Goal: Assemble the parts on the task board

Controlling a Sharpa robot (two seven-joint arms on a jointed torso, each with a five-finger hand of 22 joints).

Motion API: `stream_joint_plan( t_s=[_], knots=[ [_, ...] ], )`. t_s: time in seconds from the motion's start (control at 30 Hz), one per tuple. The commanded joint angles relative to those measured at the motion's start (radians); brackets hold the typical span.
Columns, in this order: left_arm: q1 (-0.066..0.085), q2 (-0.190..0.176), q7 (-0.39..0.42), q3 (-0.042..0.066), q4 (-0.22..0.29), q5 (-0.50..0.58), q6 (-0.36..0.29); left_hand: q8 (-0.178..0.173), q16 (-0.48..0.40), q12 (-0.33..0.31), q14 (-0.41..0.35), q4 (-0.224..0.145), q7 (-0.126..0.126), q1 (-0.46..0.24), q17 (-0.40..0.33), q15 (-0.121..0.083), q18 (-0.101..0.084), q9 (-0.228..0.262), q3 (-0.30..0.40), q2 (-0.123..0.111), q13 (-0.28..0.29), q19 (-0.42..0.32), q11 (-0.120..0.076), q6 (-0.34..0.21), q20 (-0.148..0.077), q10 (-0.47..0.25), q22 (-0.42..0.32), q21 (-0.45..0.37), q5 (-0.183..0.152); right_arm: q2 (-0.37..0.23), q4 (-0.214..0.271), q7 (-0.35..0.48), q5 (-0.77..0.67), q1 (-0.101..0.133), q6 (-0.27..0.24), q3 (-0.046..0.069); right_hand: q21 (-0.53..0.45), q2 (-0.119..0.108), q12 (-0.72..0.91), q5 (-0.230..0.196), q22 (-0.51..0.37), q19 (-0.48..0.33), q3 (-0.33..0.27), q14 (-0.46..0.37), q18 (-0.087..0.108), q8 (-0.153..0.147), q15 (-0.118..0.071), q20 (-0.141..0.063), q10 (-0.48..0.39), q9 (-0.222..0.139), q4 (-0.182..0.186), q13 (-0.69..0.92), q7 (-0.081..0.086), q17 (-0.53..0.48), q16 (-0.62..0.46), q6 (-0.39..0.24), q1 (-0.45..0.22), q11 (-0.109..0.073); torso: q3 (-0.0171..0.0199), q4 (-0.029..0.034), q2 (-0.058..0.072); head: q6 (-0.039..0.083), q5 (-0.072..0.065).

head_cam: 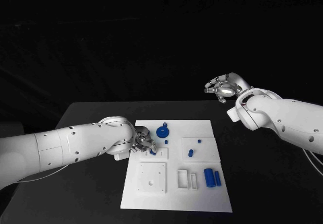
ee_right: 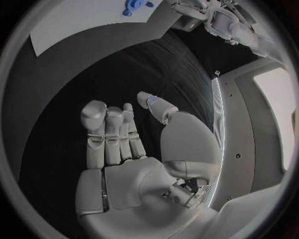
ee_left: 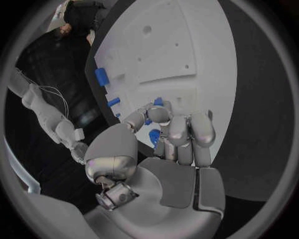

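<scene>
The white task board (head_cam: 175,196) lies mid-table. My left hand (head_cam: 143,142) hangs low over the board's left side, its fingers curled in around a small blue part (head_cam: 153,151); in the left wrist view the blue part (ee_left: 154,136) shows between the thumb and the fingers (ee_left: 177,129) of my left hand (ee_left: 163,149). A blue gear-like part (head_cam: 163,131) stands just beyond that hand. My right hand (head_cam: 224,87) is raised behind the board's far right corner, fingers apart and empty; the right wrist view shows my right hand (ee_right: 124,144) the same, with the gear-like part (ee_right: 131,7) far off.
Two small blue pegs (head_cam: 199,140) (head_cam: 190,152) sit on a raised square at the board's right. Two blue cylinders (head_cam: 209,177) (head_cam: 217,178) lie near the front right, beside white slots (head_cam: 187,179). A white plate with holes (head_cam: 152,176) sits front left.
</scene>
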Motion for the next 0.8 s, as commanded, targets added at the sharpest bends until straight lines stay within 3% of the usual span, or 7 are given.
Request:
stream_joint_plan(
  t_s=[0.03,0.2,0.8],
  knots=[
    [-0.007,0.000,0.017,0.000,0.003,-0.016,-0.021,0.067,0.006,0.004,-0.002,0.008,-0.061,-0.015,-0.002,0.005,0.179,0.279,0.004,0.014,-0.001,-0.006,0.000,0.194,-0.011,0.008,-0.002,0.004,-0.001,0.003,-0.001,0.002,0.002,0.000,0.016,0.001,0.002,0.010,-0.001,0.004,0.002,-0.002,-0.003,-0.005,0.168,-0.005,0.001,0.000,-0.001,0.002,-0.004,-0.002,0.005,-0.001,0.006,0.000,-0.007,0.002,0.0003,0.0004,0.000,0.000,0.001],
    [-0.015,0.001,0.024,0.000,0.003,-0.016,-0.046,0.067,0.006,0.005,-0.002,0.008,-0.062,-0.016,-0.002,0.005,0.179,0.279,0.004,0.015,-0.001,-0.006,0.000,0.194,-0.012,0.008,-0.002,0.004,0.000,0.004,0.000,0.001,0.002,-0.001,0.018,0.001,0.001,0.011,-0.001,0.003,0.002,-0.002,-0.005,-0.006,0.168,-0.005,0.001,0.001,-0.001,0.002,-0.003,-0.003,0.005,-0.002,0.006,0.000,-0.010,0.003,-0.0002,-0.0008,0.001,0.000,0.001],
    [-0.021,-0.011,0.031,0.000,0.025,-0.022,-0.076,0.066,0.008,0.006,-0.002,0.006,-0.062,-0.020,-0.002,0.005,0.180,0.281,0.008,0.018,-0.001,-0.007,-0.001,0.195,-0.012,0.009,-0.002,0.007,-0.003,0.003,-0.003,-0.001,0.002,-0.005,0.023,0.001,0.001,0.012,0.000,0.004,0.003,-0.002,-0.005,-0.006,0.168,-0.006,0.001,0.000,-0.002,0.002,-0.003,-0.003,0.005,-0.003,0.007,0.000,-0.011,0.003,0.0012,-0.0014,0.000,0.001,0.000]
  ],
)
